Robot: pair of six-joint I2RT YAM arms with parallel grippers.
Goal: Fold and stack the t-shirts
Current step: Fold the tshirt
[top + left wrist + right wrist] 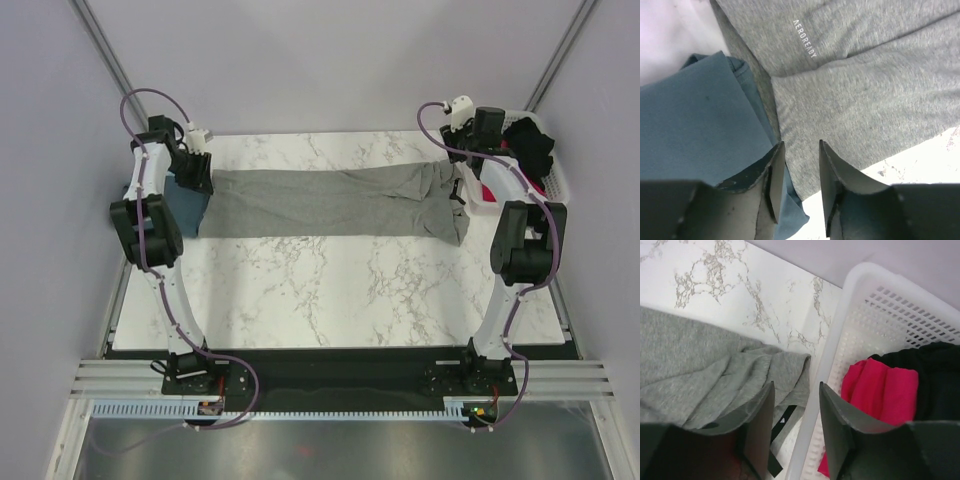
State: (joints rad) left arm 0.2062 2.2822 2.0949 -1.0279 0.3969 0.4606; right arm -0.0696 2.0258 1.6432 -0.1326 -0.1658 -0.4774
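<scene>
A heather grey t-shirt [330,203] lies folded into a long band across the far half of the marble table; its white logo shows in the left wrist view [805,45]. A folded teal-blue shirt [188,198] lies at its left end, also seen in the left wrist view [695,120]. My left gripper [799,187] is open just above where the grey and teal cloth meet. My right gripper [796,432] is open over the grey shirt's bunched right end [715,380] and the basket rim. A magenta-pink shirt [880,390] and a black shirt [935,375] lie in the white basket [865,310].
The white basket [552,180] stands at the table's far right edge. A black label strip [785,422] hangs from the grey shirt's collar end. Grey walls close in behind and at both sides. The marble top [330,290] runs toward the arm bases.
</scene>
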